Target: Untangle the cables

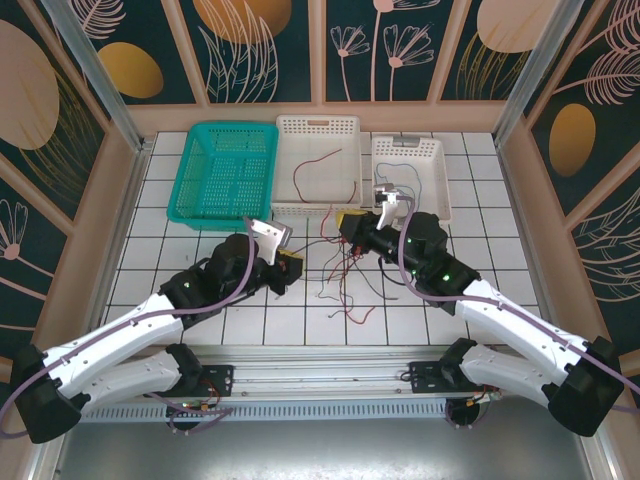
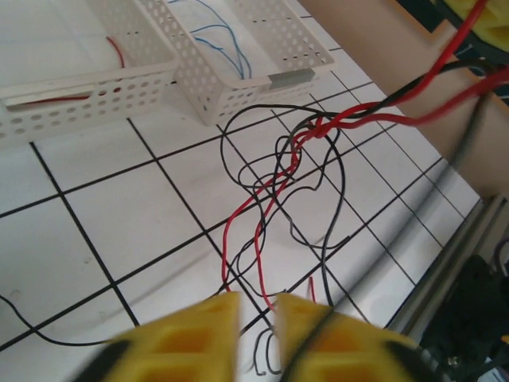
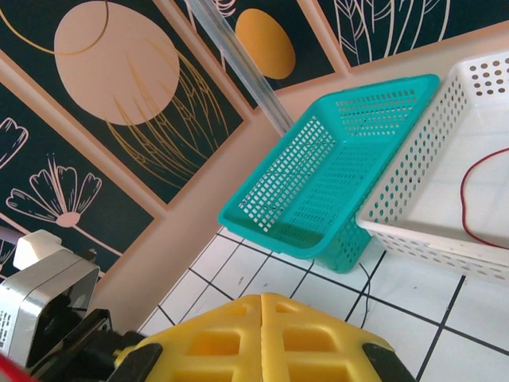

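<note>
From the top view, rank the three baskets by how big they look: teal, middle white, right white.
1. teal basket
2. middle white basket
3. right white basket, clearly smaller-looking than the middle one

- The left basket (image 1: pixel 225 175), middle basket (image 1: pixel 300 205) and right basket (image 1: pixel 440 185) stand in a row at the far side of the desk (image 1: pixel 180 255).
- The cables (image 1: pixel 345 270) lie tangled on the desk before the middle basket, between the left tool (image 1: pixel 291 266) and the right tool (image 1: pixel 349 219), with strands rising to the right tool.
- One loose cable (image 1: pixel 325 160) lies in the middle basket.
</note>
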Motion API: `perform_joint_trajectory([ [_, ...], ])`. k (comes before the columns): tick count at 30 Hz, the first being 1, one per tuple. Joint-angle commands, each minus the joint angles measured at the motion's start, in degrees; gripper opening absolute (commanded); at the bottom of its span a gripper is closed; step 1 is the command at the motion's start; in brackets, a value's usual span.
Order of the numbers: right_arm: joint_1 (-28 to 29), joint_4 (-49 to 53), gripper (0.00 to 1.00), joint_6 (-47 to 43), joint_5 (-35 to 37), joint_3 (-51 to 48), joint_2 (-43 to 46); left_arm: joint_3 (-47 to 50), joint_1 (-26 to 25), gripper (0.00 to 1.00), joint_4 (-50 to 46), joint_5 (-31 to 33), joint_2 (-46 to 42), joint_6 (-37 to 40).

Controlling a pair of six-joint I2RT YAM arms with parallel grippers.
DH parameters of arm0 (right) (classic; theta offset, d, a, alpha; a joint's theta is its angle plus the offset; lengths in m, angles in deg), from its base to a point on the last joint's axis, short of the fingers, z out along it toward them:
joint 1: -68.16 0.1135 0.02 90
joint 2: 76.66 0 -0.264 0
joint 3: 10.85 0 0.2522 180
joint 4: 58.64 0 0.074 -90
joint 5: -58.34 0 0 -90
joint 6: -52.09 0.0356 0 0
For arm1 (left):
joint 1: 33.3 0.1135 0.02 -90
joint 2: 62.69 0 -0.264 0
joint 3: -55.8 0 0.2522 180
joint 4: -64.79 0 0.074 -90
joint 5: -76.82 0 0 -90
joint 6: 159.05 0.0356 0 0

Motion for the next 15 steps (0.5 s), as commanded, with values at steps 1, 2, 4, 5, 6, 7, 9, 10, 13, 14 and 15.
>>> perform_joint_trajectory([
  [1,-1.0,0.0,0.00,0.8,1.8,0.8,1.2,-0.1,0.2,0.00,2.0,-0.6,-2.0,0.2],
  [2,-1.4,0.5,0.00,0.8,2.6,0.5,1.2,-0.3,0.2,0.00,1.9,0.0,-2.8,0.0],
  [4,-3.1,0.8,0.00,1.4,3.5,-1.2,1.0,-1.1,0.2,0.00,0.8,3.0,-5.1,-0.8],
  [5,-4.2,0.8,0.00,1.6,3.7,-2.1,0.9,-1.4,0.2,0.00,0.3,4.3,-6.4,-1.1],
  [6,-5.6,1.0,0.00,2.1,3.9,-3.3,0.7,-1.7,0.2,0.00,-0.1,5.9,-7.7,-1.5],
  [7,-7.2,1.2,0.00,2.6,3.9,-4.4,0.6,-2.2,0.3,0.00,-0.9,7.8,-9.2,-2.0],
  [9,-10.3,1.1,0.00,3.8,3.4,-6.6,0.2,-3.1,0.2,0.00,-2.4,11.2,-11.2,-2.5],
  [10,-11.7,0.8,0.00,4.1,3.0,-7.7,0.1,-3.7,0.2,0.00,-3.3,13.0,-12.0,-2.7],
  [13,-14.4,1.4,0.00,4.3,3.9,-9.4,-0.6,-5.4,0.2,0.00,-5.9,17.8,-13.5,-2.7],
  [14,-15.0,1.8,0.00,4.2,4.3,-9.7,-0.8,-5.9,0.2,0.00,-6.6,19.1,-13.9,-2.7],
  [15,-15.7,2.4,0.00,4.2,5.1,-9.9,-1.2,-6.6,0.2,0.00,-7.5,20.7,-14.2,-2.6],
])
